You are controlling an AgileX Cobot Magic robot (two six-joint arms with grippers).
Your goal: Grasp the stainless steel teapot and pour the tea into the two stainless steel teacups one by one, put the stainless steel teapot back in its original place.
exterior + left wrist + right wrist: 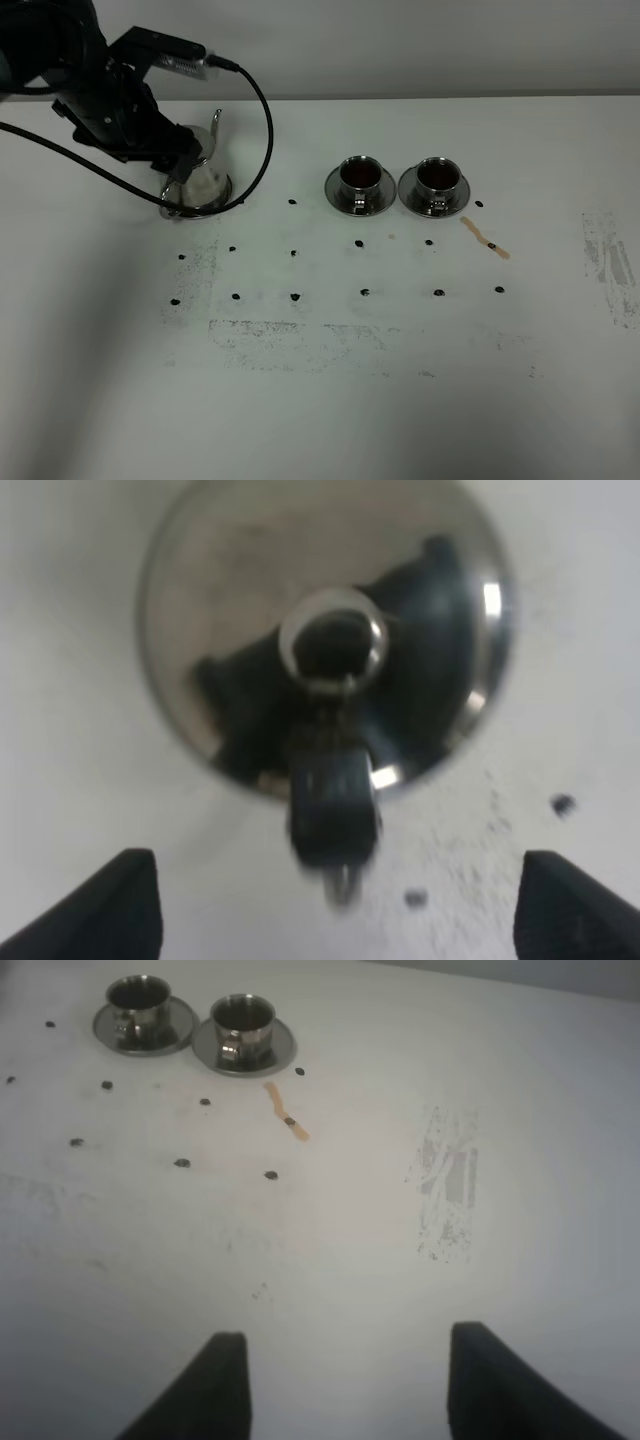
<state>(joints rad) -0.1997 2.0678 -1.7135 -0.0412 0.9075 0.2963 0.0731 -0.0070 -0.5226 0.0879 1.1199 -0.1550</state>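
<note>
Teapot (200, 176) stands on its round steel disc (222, 201), directly under the left tool (330, 900), whose jaws are spread wide, gripping nothing; a careless retreat could clip the handle (332, 805) and tip it. Farther off, both teacups (359, 177) (434, 178) hold tea (358, 172). The right tool (340, 1380) hangs released over bare table (330, 1260).

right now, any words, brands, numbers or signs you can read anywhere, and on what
None readable.
Teapot: bare steel, no marking; the left wrist view is blurred.
Two teacups and their saucers: no lettering visible.
Table: only black dots, scuffs and a brown streak, no text.
Arm by the teapot: nothing legible.
</note>
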